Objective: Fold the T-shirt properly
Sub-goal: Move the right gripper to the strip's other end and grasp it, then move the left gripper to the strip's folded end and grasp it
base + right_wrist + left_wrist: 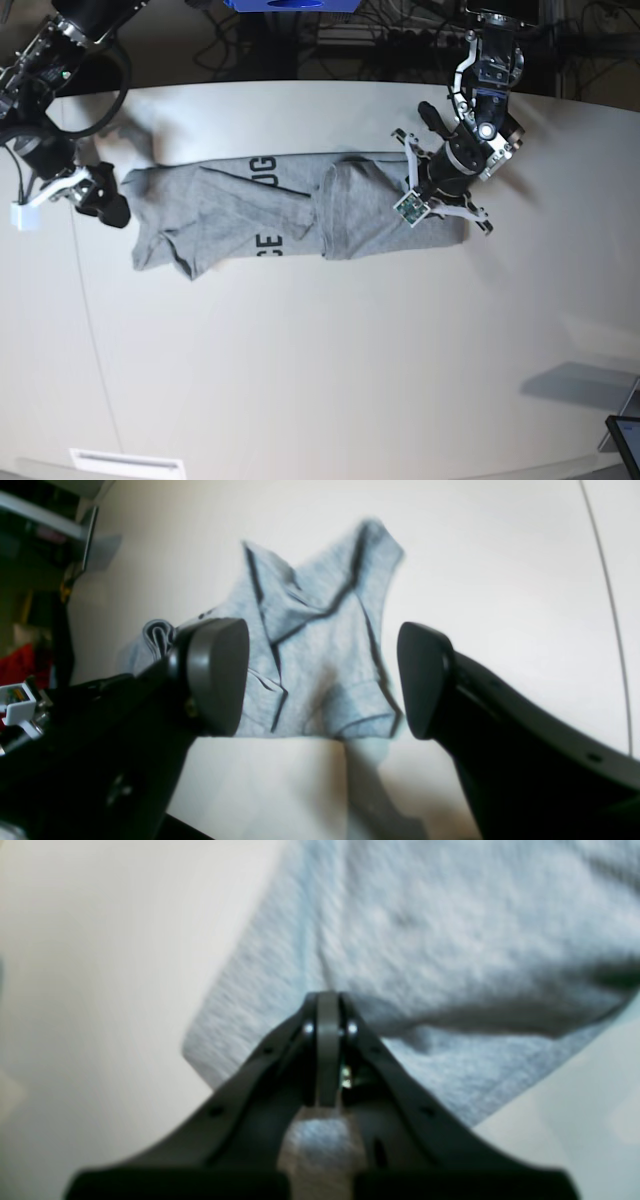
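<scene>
Left wrist view: our left gripper (328, 1012) has its jaws pressed fully together, and the heather-grey T-shirt (450, 940) spreads just beyond and around the tips; a strip of grey shows between the finger bases, but blur keeps us from saying whether cloth is pinched at the tips. The knit looks soft and fuzzy, with a shadowed fold running to the right, lying on the pale table (100, 965). Right wrist view: our right gripper (322, 680) stands wide apart, its rounded dark pads empty, with a crumpled end of the T-shirt (320, 655) lying on the white table (500, 580) beyond and between them, not touched. We see dark creases, a ribbed rim at the left, and a hemmed edge nearest us. Base view: the T-shirt (290, 205) lies stretched lengthwise across the far part of the table (320, 380), partly folded over itself, with scraps of black lettering showing. Left gripper (425, 195) hovers above that view's right end of the cloth; right gripper (100, 200) hovers just beside the opposite end. We judge the garment light, limp and prone to sagging and bunching, not fragile, slightly grippy. Best taken by pinching a hem or corner through both layers, each end held so that it stays taut.
</scene>
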